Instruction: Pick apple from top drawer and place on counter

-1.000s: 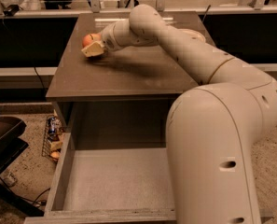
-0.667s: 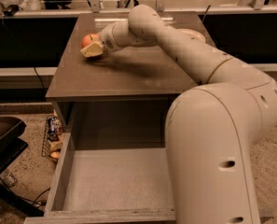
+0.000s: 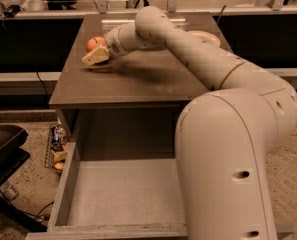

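The apple (image 3: pixel 94 43), red with a yellowish patch, is at the far left of the counter (image 3: pixel 138 86), just above or on its surface. My gripper (image 3: pixel 96 51) reaches across the counter from the right and is open at the apple; the near finger (image 3: pixel 95 58) lies in front of it, and the far finger is hidden. The top drawer (image 3: pixel 64 184) is pulled out below the counter's front edge, and the floor I can see is bare. My arm's large links cover the drawer's right side.
A white bowl (image 3: pixel 204 36) sits on the counter's far right, partly behind my arm. A wire rack with packets (image 3: pixel 56 145) stands on the floor left of the cabinet. A dark chair (image 3: pixel 3 151) is at the far left. A railing runs behind the counter.
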`<state>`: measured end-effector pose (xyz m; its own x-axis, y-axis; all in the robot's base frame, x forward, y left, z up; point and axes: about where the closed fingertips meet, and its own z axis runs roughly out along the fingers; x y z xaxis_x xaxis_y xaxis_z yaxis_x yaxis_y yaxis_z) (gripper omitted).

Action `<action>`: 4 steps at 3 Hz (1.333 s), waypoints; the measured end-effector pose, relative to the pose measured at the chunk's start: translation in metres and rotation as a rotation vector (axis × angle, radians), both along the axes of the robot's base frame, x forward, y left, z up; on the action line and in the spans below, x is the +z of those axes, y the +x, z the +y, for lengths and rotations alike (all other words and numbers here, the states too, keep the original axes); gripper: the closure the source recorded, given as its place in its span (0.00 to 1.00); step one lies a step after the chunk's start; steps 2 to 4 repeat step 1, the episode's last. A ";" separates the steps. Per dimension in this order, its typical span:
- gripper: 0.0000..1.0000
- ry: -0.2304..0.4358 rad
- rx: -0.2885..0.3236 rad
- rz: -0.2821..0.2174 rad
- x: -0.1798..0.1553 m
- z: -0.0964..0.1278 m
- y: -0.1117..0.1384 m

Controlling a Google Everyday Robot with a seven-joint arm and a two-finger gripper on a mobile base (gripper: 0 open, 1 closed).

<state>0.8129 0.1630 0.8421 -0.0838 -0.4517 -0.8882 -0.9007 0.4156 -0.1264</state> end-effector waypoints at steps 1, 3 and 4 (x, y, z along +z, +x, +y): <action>0.00 0.000 0.000 0.000 0.000 0.000 0.000; 0.00 0.000 0.000 0.000 0.000 0.000 0.000; 0.00 0.000 0.000 0.000 0.000 0.000 0.000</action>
